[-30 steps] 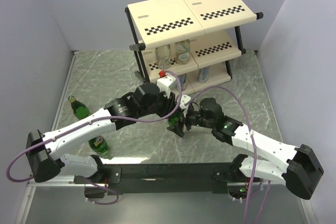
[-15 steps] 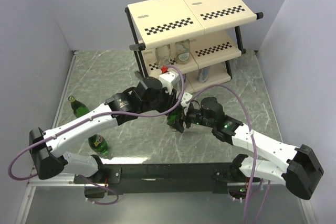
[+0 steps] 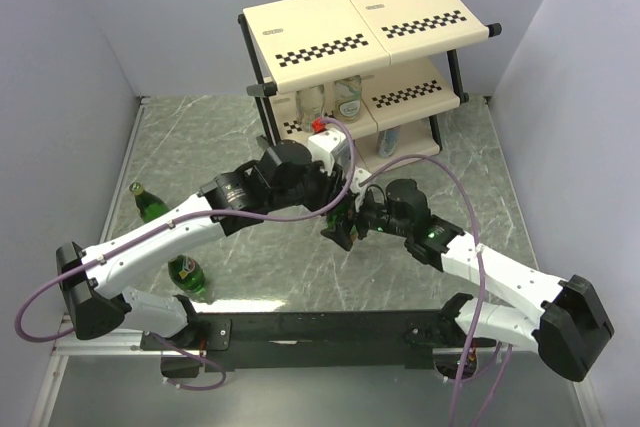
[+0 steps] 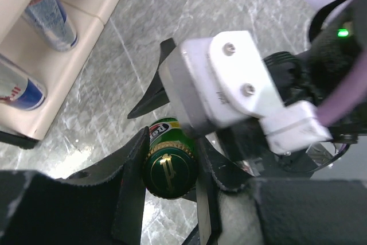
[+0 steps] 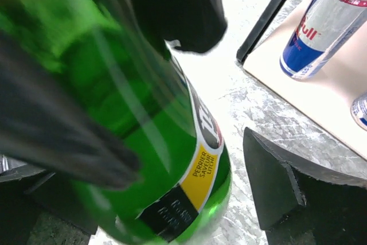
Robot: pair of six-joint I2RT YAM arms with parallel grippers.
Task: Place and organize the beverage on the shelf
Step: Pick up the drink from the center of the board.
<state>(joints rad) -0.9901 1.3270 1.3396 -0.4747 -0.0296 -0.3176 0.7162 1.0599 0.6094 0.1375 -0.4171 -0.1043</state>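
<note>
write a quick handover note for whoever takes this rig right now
Grip: left pincer shut on the neck of a green bottle, just in front of the shelf. The right pincer is open beside that bottle's body.
Done: two clear bottles on the middle tier, three cans on the bottom tier.
Left: shelve the held bottle, then the two other green bottles standing on the table at the left.

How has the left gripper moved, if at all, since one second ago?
Yes. In the top view, the left gripper, shut on a bottle, has moved slightly toward the shelf, up and a little right.
</note>
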